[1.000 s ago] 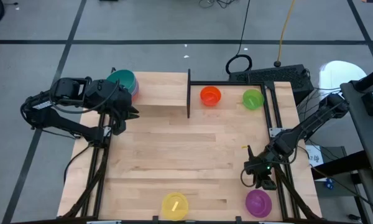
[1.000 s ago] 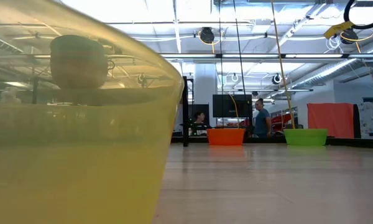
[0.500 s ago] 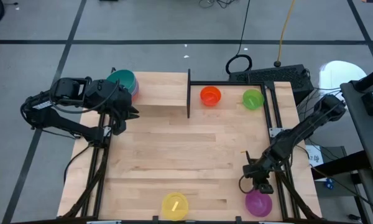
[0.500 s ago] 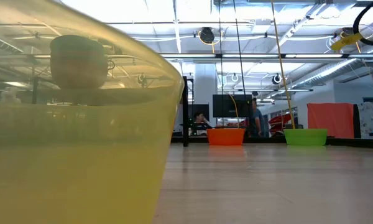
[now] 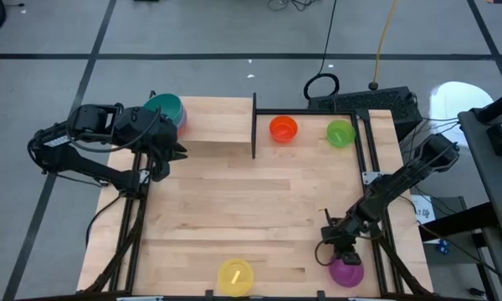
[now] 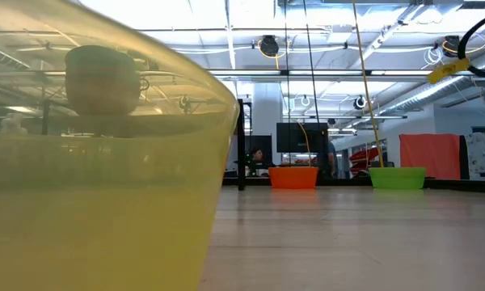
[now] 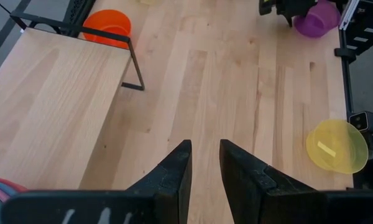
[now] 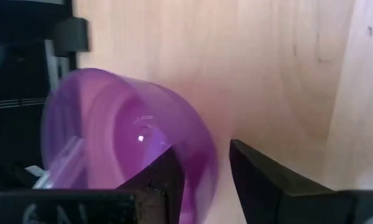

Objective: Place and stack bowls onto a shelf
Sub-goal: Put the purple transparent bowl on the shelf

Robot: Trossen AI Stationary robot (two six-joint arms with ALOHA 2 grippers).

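Note:
The purple bowl (image 5: 348, 272) sits on the tabletop near its near right corner. My right gripper (image 5: 338, 249) is low over the bowl's left rim and open. In the right wrist view the purple bowl (image 8: 112, 143) takes up the left and middle of the picture, with one finger over its inside and the other outside the wall. The yellow bowl (image 5: 235, 276) stands at the near edge. The orange bowl (image 5: 283, 128) and green bowl (image 5: 340, 133) stand at the far edge. A stack with the teal bowl (image 5: 166, 107) on top rests on the shelf (image 5: 217, 125). My left gripper (image 5: 169, 155) hovers open beside the shelf. My right gripper (image 8: 205, 180) comes down slanting from the far side, its fingers on either side of the purple bowl's rim (image 8: 202, 146). I cannot tell whether either finger touches the wall. The bowl rests on the tabletop.
The shelf's black upright (image 5: 253, 125) stands between the shelf board and the orange bowl. Black frame rails (image 5: 370, 167) run along the table's right side. The yellow bowl (image 6: 89, 162) blocks the left half of the low view. Bare wood (image 5: 243, 201) lies mid-table.
My right gripper has moved toward the table's near edge and slightly left, coming down to the purple bowl. The bowl has stayed in place.

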